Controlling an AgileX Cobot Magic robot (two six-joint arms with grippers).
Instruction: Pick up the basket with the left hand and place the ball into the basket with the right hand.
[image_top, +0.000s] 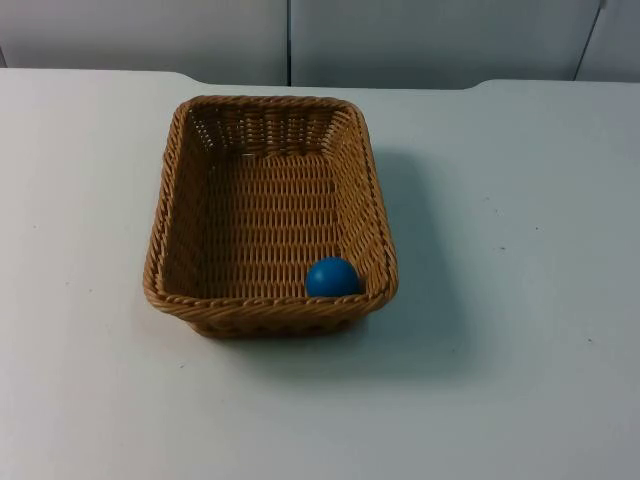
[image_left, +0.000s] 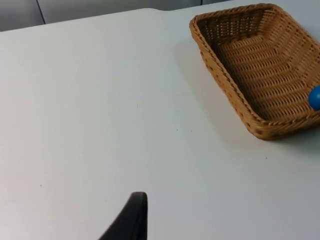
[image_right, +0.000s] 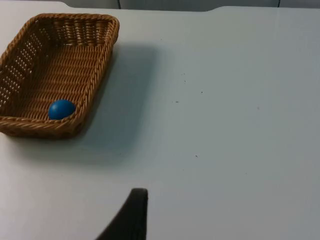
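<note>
A white table (image_top: 520, 300) is seen, ending at a grey partition wall (image_top: 420, 40). One woven brown basket (image_top: 190, 190) stands directly on the table, close to the wall. A soft shadow of the basket is thrown on the table on the basket's right side. Small dark specks are scattered on the surface beyond that shadow.

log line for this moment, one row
ball: inside basket, near corner | basket: on table | left gripper: clear of basket | right gripper: clear of basket
</note>
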